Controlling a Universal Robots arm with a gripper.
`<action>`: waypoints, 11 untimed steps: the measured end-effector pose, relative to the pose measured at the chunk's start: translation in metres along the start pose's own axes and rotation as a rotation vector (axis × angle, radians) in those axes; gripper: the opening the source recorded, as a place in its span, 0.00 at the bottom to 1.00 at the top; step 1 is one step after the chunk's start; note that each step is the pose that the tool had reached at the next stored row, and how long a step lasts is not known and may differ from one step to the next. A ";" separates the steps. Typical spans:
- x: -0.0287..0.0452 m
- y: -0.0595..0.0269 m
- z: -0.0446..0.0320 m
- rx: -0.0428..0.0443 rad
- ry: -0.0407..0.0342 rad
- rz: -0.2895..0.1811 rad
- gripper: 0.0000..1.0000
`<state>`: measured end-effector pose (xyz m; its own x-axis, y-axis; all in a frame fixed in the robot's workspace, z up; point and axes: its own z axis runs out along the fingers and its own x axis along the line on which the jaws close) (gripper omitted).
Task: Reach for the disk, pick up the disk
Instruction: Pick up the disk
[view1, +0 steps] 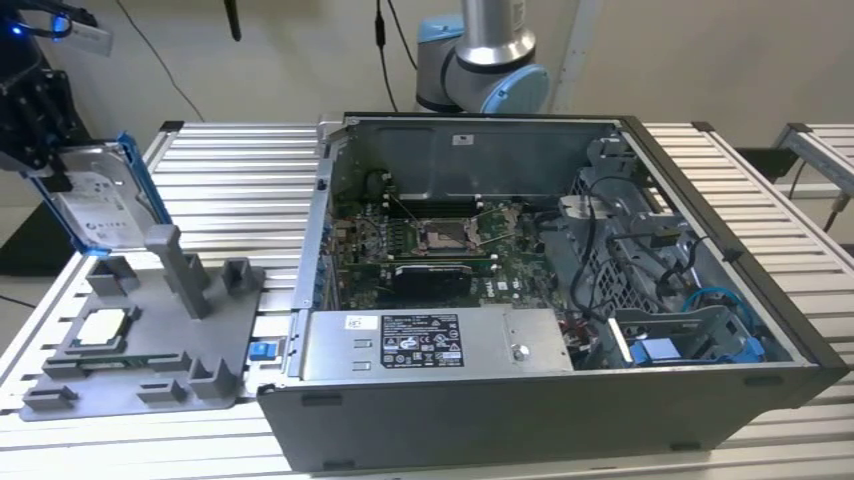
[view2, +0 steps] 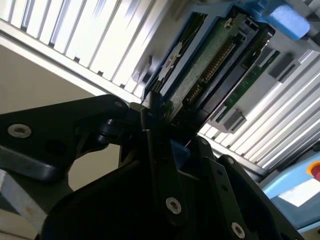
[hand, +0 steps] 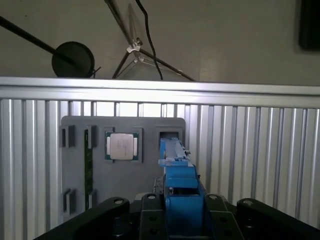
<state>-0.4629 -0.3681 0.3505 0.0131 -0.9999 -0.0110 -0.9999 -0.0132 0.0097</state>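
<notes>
Holding the flat rectangular silver-grey disk (view1: 96, 205) in its bright blue plastic frame, on edge, at ten o'clock in the exterior view. Clamped on its upper end with the black end effector (hand: 183, 204), fingers (hand: 150, 212) closed against both sides of the frame. Lower end right at the grey moulded holder tray (view1: 147, 345); touching or just clear, cannot tell. Seated in a tray pocket, a small square silver chip (view1: 100, 330). Out at three o'clock, an open dark computer case (view1: 534, 420) on the slatted aluminium surface (view1: 240, 170).
</notes>
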 end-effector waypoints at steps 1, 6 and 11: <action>0.0000 0.0000 -0.0016 0.0001 -0.0001 0.000 0.00; -0.0001 0.0001 -0.0095 0.0000 0.0000 -0.001 0.00; -0.0002 0.0002 -0.0169 0.0001 -0.0001 -0.001 0.00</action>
<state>-0.4629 -0.3681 0.3674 0.0139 -0.9998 -0.0111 -0.9999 -0.0140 0.0095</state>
